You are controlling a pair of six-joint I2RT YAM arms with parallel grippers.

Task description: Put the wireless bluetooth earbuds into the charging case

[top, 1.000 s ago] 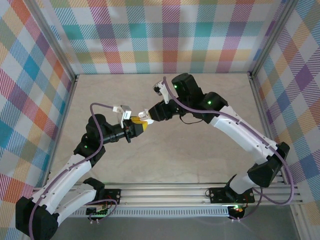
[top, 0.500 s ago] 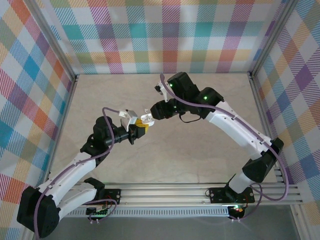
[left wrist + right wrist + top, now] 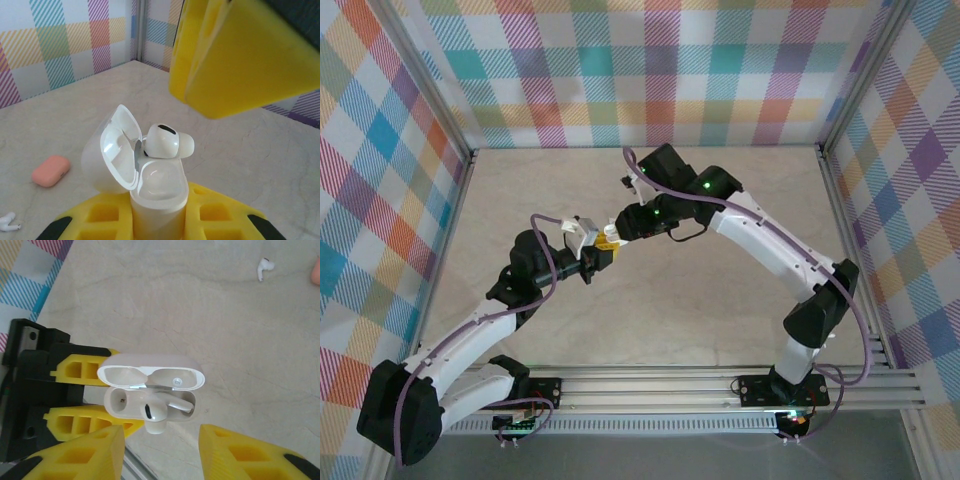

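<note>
Left pincer [image 3: 160, 220] clamps the charging case [image 3: 157, 187]; right pincer [image 3: 160, 445] gapes, seemingly empty. Half-seated earbud [image 3: 155, 416] looks light and slick: pinch its head.

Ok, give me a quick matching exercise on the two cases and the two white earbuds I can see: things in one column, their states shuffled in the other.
Things
1. white charging case
2. earbud at the case's mouth
3. pink case
4. loose white earbud

States
A. closed, lying on the table
B. lid flipped open, clamped in the left hand
C. lying on the table outside any case
D. poking out of its slot, not fully seated

Pairs: 1-B, 2-D, 3-A, 4-C
</note>
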